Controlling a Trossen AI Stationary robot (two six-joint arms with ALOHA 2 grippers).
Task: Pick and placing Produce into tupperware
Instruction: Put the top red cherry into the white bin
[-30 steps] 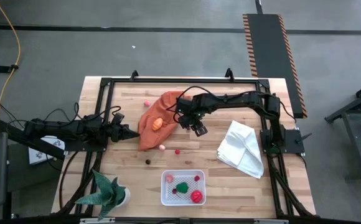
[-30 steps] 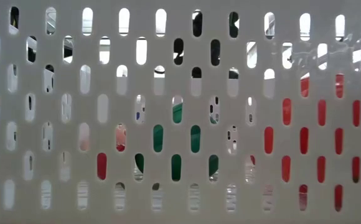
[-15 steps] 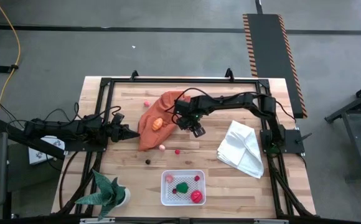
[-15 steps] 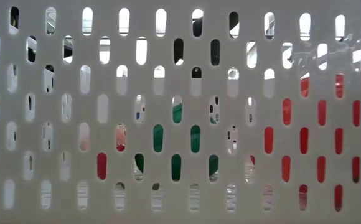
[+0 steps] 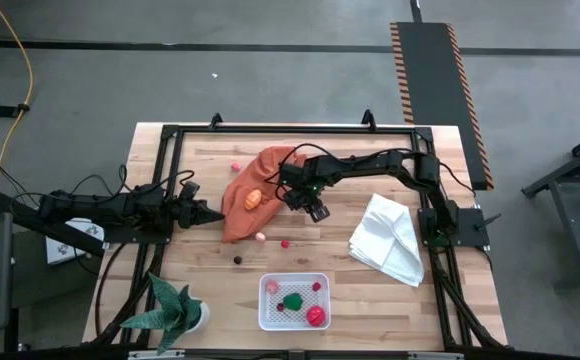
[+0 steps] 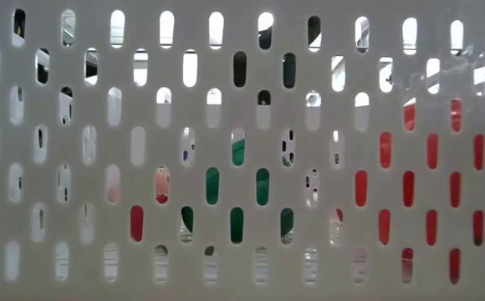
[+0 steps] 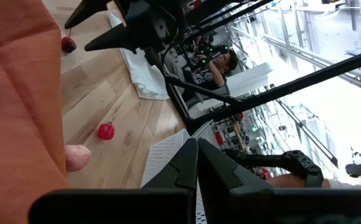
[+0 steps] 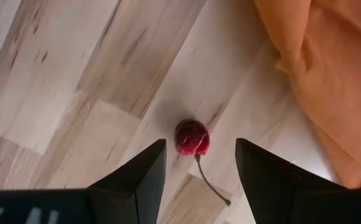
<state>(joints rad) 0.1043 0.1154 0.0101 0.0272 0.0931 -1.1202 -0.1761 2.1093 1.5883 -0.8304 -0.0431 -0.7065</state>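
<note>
The right claw (image 8: 196, 163) is held about half open above a dark red cherry (image 8: 192, 137), which lies between its fingers on the wooden surface (image 5: 200, 280), apparently lined up for a grasp. An orange cloth (image 5: 255, 190) lies just beside it. The tupperware (image 5: 293, 301), already holding some produce, waits well apart. The left claw (image 5: 213, 215) is parked closed across the cloth.

Grey concrete floor (image 5: 270, 90) surrounds the wooden table (image 5: 190, 280).
</note>
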